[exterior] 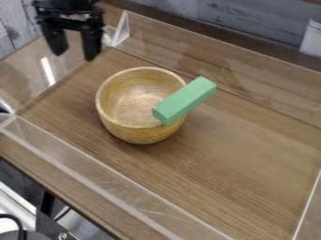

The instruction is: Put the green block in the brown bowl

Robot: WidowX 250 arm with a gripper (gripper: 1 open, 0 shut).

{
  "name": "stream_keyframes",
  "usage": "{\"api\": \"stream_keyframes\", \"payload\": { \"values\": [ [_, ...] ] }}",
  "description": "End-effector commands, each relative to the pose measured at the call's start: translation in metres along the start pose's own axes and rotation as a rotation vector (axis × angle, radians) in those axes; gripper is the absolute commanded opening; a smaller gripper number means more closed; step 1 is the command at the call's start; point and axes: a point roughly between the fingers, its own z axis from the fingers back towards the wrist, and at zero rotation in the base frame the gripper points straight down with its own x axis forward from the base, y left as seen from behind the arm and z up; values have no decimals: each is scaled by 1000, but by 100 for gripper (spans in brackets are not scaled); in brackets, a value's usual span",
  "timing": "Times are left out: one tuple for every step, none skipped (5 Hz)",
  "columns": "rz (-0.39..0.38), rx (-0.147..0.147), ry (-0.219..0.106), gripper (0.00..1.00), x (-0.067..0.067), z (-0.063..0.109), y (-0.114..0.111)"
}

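Note:
The brown bowl (141, 105), light wood with visible grain, stands on the wooden table slightly left of centre. The green block (185, 99) lies across its right rim, its lower end on the front-right rim and its upper end sticking out past the rim. My gripper (71, 46) hangs at the upper left, well away from the bowl, with its two dark fingers apart and nothing between them.
Clear acrylic walls (75, 187) run around the wooden table (238, 178), with a low front wall near the bottom edge. A grey plank wall (251, 14) rises behind. A black frame shows below the table at lower left.

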Motion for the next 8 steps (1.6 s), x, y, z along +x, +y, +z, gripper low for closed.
{"api": "stream_keyframes", "payload": {
  "values": [
    [-10, 21, -82, 100, 17, 16, -2],
    [17, 30, -82, 100, 20, 11, 16],
    [39, 38, -86, 100, 20, 11, 34],
    [55, 45, -84, 100, 21, 5, 47],
    [54, 46, -85, 100, 17, 7, 43],
    [35, 41, -91, 100, 13, 13, 30],
    [19, 33, -100, 100, 11, 20, 16],
    [-8, 33, -105, 100, 12, 22, 2]
  ]
}}
